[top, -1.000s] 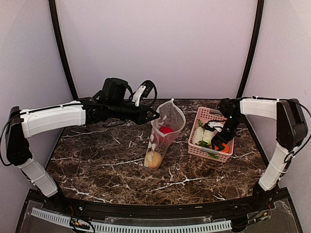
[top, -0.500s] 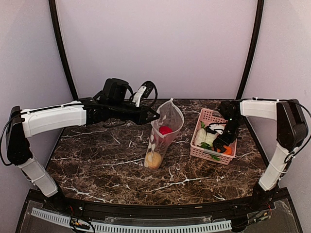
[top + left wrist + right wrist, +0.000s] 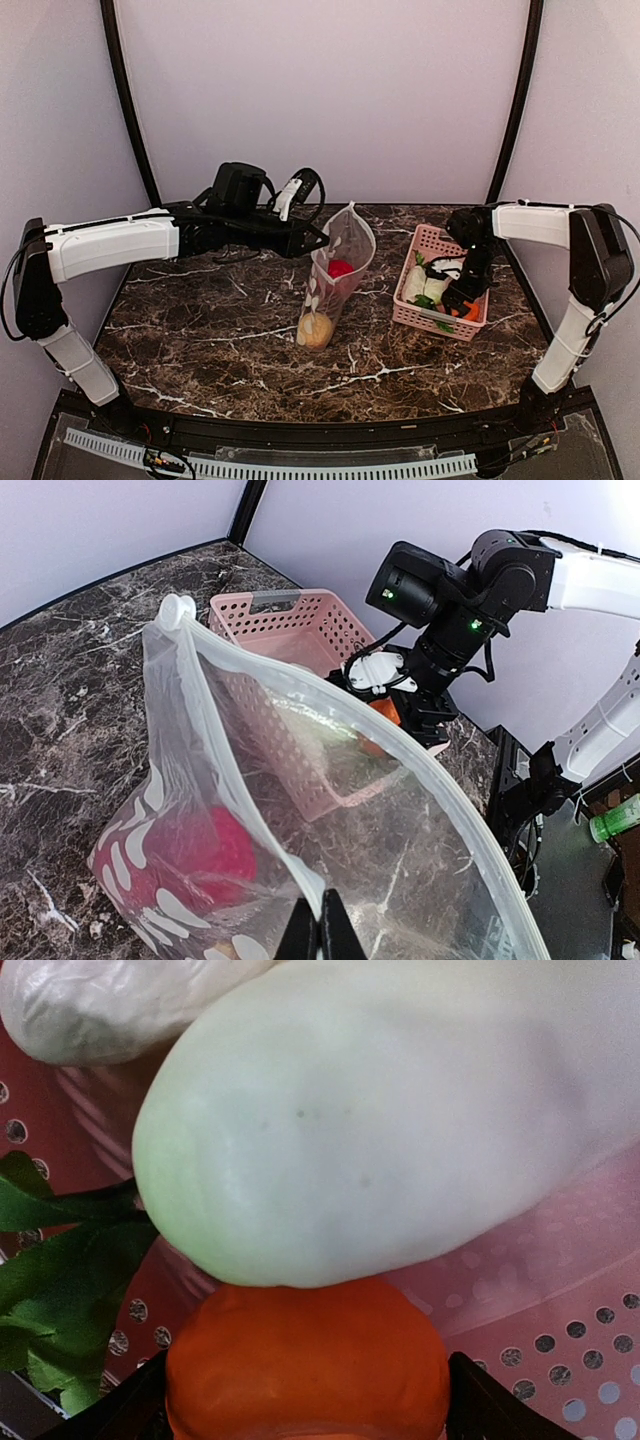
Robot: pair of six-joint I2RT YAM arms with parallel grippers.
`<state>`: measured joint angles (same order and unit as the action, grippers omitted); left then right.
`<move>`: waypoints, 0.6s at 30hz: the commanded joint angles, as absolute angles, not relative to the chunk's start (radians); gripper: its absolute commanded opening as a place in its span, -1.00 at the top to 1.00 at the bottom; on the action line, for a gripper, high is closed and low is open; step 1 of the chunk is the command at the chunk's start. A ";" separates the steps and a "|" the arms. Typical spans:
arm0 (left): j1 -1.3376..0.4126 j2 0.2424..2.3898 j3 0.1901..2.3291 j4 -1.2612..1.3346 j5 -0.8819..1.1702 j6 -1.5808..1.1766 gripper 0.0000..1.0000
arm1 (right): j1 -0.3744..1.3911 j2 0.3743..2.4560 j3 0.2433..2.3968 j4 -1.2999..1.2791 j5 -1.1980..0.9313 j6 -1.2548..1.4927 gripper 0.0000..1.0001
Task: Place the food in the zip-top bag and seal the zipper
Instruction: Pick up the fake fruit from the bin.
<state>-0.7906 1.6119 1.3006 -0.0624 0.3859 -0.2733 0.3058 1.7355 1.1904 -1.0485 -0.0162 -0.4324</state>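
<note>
While the left gripper (image 3: 322, 240) pinches its rim, the zip-top bag (image 3: 335, 285) stands mid-table. Its long axis is near upright, with the open mouth up and leaning right. A red ball (image 3: 342, 268) and a yellowish piece (image 3: 317, 328) sit inside.

Left wrist: the fingers (image 3: 322, 935) are pressed together on the zipper (image 3: 305, 885).

Right wrist: the right gripper (image 3: 305, 1405) is closing around the orange piece (image 3: 305, 1350) in the pink basket (image 3: 570, 1290), under a white radish (image 3: 380, 1120).

- Top external view: high behind the near edge, looking forward and down over the whole dark marbled surface (image 3: 200, 330);
- Left wrist view: close behind the mouth of the clear white-dotted plastic bag (image 3: 200, 810), facing across it to the pink slatted plastic basket (image 3: 300, 630);
- Right wrist view: very near inside that basket, filled by a white toy radish (image 3: 380, 1120) and an orange toy piece (image 3: 305, 1360); all three views share the basket
</note>
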 commanded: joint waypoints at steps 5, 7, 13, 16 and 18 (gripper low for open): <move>-0.798 1.616 1.321 -0.089 0.397 -0.272 0.99 | 0.310 1.696 1.363 -1.156 -0.135 -0.424 -0.67; -0.798 1.617 1.323 -0.092 0.398 -0.271 0.99 | 0.310 1.683 1.442 -1.180 -0.215 -0.417 -0.64; -0.796 1.618 1.323 -0.051 0.434 -0.323 0.98 | 0.313 1.648 1.642 -1.206 -0.543 -0.428 -0.61; -0.796 1.635 1.327 -0.021 0.437 -0.366 0.99 | 0.317 1.652 1.760 -1.209 -0.655 -0.432 -0.61; -0.796 1.649 1.339 -0.018 0.437 -0.402 0.98 | 0.326 1.657 1.826 -1.205 -0.721 -0.435 -0.61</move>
